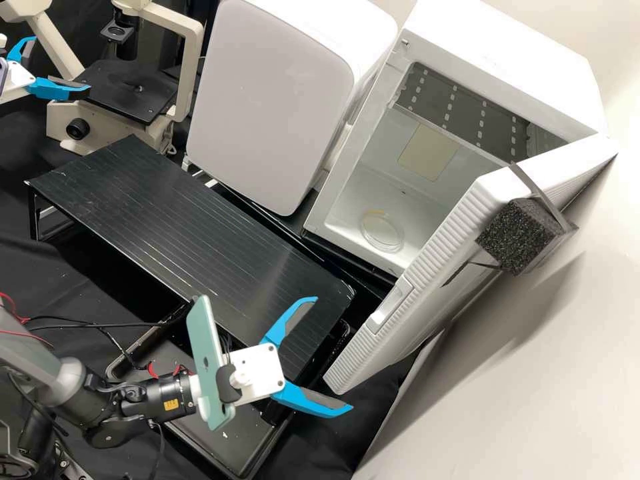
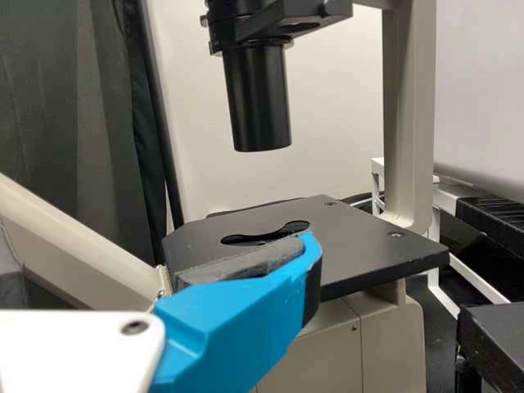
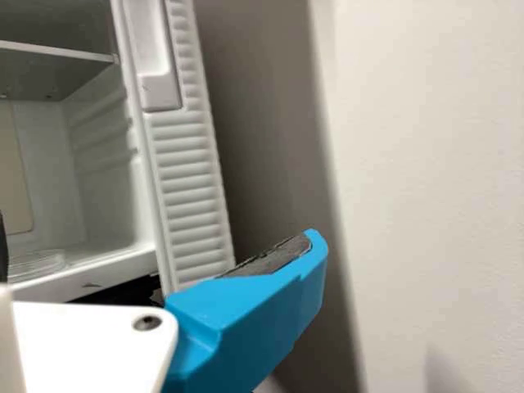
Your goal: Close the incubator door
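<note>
One door stands wide open on the white incubator, with a black block by its top edge; a clear round dish lies inside; the right claw, fingers spread wide, holding nothing, is near the door's ribbed edge; the left claw, fingers also apart and empty, is beside the microscope.

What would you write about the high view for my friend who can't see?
A white incubator stands with its door open and a clear round dish inside. The right gripper, fingers apart, is near the door; the left gripper, also open, is near a microscope.
</note>
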Motion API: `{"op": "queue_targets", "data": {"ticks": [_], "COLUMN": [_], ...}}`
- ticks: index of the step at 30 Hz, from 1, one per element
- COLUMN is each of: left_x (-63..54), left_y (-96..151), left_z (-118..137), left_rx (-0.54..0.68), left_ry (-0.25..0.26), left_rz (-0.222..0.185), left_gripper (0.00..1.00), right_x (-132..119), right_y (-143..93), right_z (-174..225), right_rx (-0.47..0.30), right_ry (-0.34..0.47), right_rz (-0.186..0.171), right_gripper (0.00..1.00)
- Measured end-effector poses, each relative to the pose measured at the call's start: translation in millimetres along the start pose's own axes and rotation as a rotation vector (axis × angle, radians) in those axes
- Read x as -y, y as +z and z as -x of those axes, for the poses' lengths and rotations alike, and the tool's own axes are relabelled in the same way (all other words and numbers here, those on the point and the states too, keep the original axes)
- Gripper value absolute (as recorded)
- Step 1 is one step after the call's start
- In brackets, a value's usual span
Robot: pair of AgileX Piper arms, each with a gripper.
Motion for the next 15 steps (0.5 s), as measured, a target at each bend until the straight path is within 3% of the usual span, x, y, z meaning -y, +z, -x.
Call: {"op": "queue_targets", "data": {"ticks": [13, 15], "left_x": [0.0, 0.0], "left_y": [0.0, 0.0], "left_z": [0.0, 0.0], "left_rx": [0.000, 0.000], "left_ry": [0.000, 0.000], "left_rz": [0.000, 0.000], "left_gripper": [1.00, 1.00], "right_x": [26.8, 29.2], "right_y": [3.6, 4.9], "right_z": [-32.5, -35.3], "right_rx": [0.001, 0.006], "right_ry": [-0.069, -0.074], "right_rz": [0.071, 0.063], "right_gripper": [1.00, 1.00]}}
